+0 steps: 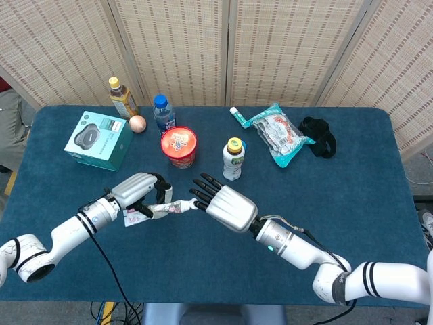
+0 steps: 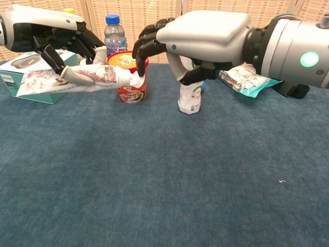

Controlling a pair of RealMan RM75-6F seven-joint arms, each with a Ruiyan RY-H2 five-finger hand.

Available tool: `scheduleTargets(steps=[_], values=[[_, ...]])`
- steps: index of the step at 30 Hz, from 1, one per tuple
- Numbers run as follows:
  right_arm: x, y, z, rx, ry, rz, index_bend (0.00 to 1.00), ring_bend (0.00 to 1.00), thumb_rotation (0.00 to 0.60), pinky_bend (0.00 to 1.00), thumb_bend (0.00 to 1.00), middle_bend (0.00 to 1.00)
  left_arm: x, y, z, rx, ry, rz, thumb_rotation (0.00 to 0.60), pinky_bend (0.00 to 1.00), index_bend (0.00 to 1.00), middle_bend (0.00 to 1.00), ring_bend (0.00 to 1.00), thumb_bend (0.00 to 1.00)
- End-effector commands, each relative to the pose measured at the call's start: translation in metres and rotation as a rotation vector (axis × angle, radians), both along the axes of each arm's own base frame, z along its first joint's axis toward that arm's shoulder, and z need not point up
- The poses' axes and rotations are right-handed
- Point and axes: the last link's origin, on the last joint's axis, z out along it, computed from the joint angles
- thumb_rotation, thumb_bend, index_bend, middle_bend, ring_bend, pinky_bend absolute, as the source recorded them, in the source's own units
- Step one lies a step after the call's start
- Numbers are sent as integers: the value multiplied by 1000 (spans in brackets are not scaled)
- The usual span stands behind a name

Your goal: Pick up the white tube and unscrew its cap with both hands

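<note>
The blue tabletop [image 1: 379,203] carried a clutter along its far edge: a teal box [image 1: 99,140] toward the far left corner, a red-lidded cup [image 1: 178,147] and a small white drink bottle [image 1: 232,159] nearer the middle, a snack packet [image 1: 279,137] further right.

Above the near half, the right hand [image 2: 205,38] reached across with its dark fingertips [image 2: 140,55] curled down onto the cap [image 2: 136,80]; I could not tell whether they truly pinched it or only touched. The left hand [image 2: 49,33] was wrapped round the body of the white tube [image 2: 72,78], holding it roughly level and clear of the tabletop, cap end pointing at the other hand.

For the unscrewing to go well, I judged the left hand should hold firm near the tube's shoulder so the soft body would not twist, while the right closed fully on the cap and turned about the tube's own axis.
</note>
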Motion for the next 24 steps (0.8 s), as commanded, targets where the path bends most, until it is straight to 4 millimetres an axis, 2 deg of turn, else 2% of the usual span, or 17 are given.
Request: scheduleTargets(steps=[1,20,24], values=[[0,-1,-1,0,-1,-1,319,0,600,66,1000,185,1,-1,1,-3,-5,-2,600,204,728,810,529,453],[-1,-5,-7,3,-4,-12,319,0,600,66,1000,185,4,-3,5,-29,-48,16,600,208,726,809,529,454],[1,-3,0,7,-49,-15,319,0,600,66,1000,185,-1,-1,5,-9,0,-7,600,208,723,808,529,453]])
